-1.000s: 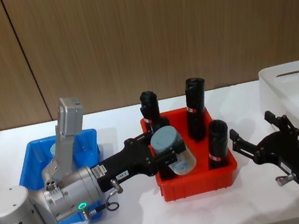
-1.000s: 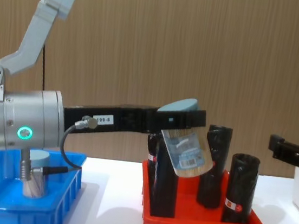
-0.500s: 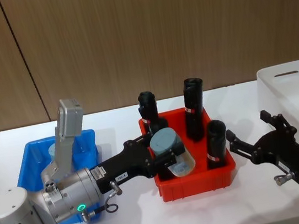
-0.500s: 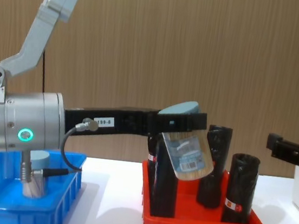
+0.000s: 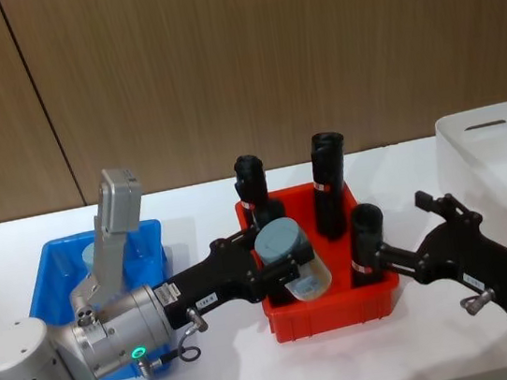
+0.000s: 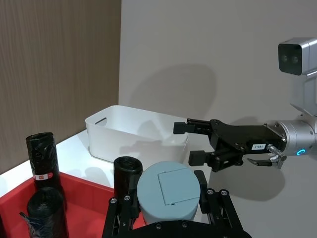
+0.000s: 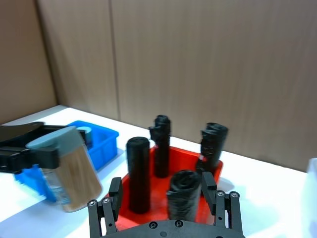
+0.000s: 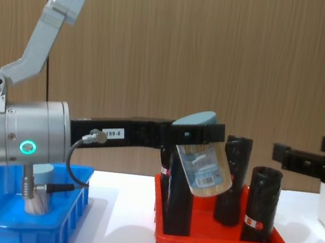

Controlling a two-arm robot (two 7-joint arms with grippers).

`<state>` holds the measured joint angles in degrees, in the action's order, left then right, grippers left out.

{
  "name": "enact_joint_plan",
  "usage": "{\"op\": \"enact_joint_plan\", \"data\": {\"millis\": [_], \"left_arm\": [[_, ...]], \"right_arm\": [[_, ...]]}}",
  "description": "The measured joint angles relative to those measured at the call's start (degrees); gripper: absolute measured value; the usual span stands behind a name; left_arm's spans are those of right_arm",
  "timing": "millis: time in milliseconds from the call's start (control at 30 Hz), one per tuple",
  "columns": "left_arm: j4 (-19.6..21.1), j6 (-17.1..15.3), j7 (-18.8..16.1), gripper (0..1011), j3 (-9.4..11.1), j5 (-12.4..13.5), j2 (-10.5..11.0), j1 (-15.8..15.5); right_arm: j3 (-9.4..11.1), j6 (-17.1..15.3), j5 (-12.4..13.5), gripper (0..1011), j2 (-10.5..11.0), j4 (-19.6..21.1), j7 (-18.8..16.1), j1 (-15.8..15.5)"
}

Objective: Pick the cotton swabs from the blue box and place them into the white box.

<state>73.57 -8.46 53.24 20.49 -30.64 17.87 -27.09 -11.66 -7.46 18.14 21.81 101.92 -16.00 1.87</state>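
Where the head view looks down on the white worktop (image 5: 199,207), the left hand (image 5: 279,271) is seen clamped on a cotton swabs tub (image 5: 281,241). The tub is held tilted over the front left part of the red bin (image 5: 333,316), clear of the blue box (image 5: 53,275), in which a second tub (image 5: 92,253) stands. The right hand (image 5: 402,226) is spread wide just beside the bin's right wall, with bare worktop between it and the white box (image 5: 500,132) at the right edge. In the left wrist view, the held tub's grey-blue lid is shown round and flat, the straight-walled, slightly translucent white box well beyond it. In the right wrist view, pale sticks are seen packed behind the tub's clear wall, and tall black rolls (image 7: 139,171) stand upright in the bin. In the chest view, the tub is raised above the bin's rim; contact with the roll behind it cannot be told.
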Motion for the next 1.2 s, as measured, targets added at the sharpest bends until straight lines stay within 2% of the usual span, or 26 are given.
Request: {"op": "enact_joint_plan", "data": {"millis": [200,300,633,933,1200], "left_arm": [[0.0,0.01,0.0,659,0.01,0.0,0.0,0.0],[0.0,0.01,0.0,659,0.01,-0.01,0.0,0.0],[0.0,0.01,-0.01,659,0.01,-0.01,0.0,0.0],[0.0,0.01,-0.01,659,0.01,-0.01,0.0,0.0],[0.01,0.01,-0.01,659,0.01,-0.01,0.0,0.0]], "right_arm": [[0.18,-1.86,0.65,1002,0.74,-0.12,-4.56,1.16],[0.19,-3.33,0.98,1002,1.15,-0.44,-8.05,2.1],[-0.46,-7.14,0.13,1002,1.62,-1.96,-16.88,5.47],[-1.6,-9.21,-1.46,1002,1.17,-3.61,-21.61,8.14],[-2.7,-9.98,-2.98,1002,0.28,-5.07,-23.92,10.02]]}}
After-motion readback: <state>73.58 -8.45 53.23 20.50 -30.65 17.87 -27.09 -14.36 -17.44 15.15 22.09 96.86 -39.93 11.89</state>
